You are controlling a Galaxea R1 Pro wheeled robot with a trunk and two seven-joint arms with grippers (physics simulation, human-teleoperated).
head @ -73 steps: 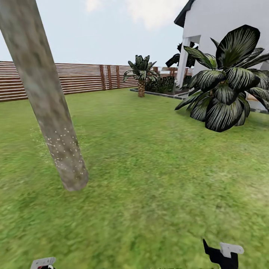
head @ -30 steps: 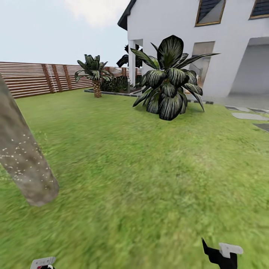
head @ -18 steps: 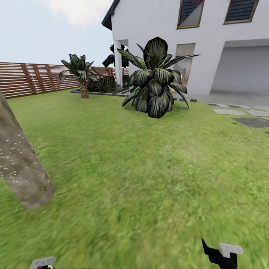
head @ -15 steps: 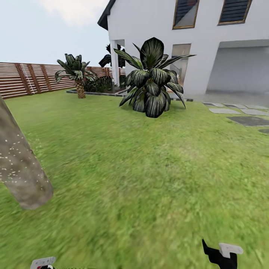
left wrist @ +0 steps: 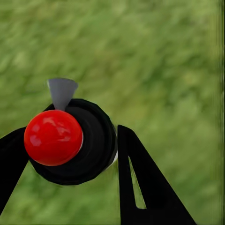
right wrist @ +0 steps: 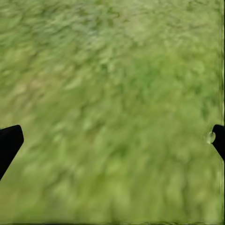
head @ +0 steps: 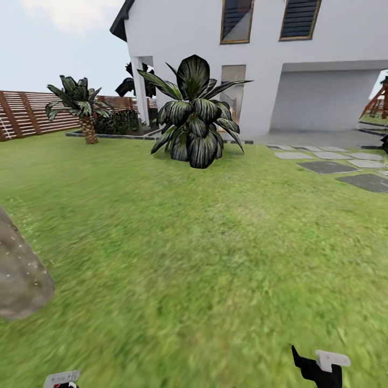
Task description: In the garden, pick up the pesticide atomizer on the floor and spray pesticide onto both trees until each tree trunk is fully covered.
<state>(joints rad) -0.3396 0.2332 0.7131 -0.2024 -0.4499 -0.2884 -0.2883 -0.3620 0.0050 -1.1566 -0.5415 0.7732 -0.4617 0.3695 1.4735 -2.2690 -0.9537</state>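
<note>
One tree trunk (head: 19, 272), thick and mottled grey-brown, leans at the left edge of the head view, with a few whitish pesticide specks on its bark. My left gripper (left wrist: 70, 140) is shut on the pesticide atomizer (left wrist: 96, 140), seen end-on as a round black body with a red knob and a small grey nozzle, above blurry grass. In the head view its pale tip (head: 62, 379) pokes in at the bottom left. My right gripper (right wrist: 112, 136) is open over bare grass, its fingers wide apart. It also shows low right as the right gripper (head: 321, 365).
Green lawn (head: 205, 242) stretches ahead. A black-leaved plant (head: 195, 116) stands before the white house (head: 258, 64). Grey stepping stones (head: 328, 164) lie at the right. A small palm (head: 81, 108) and brown slat fence (head: 24, 113) are at the back left.
The camera has swung right: the speckled trunk slid to the left edge, and the house and stepping stones came into view. Both grippers hold the same pose.
</note>
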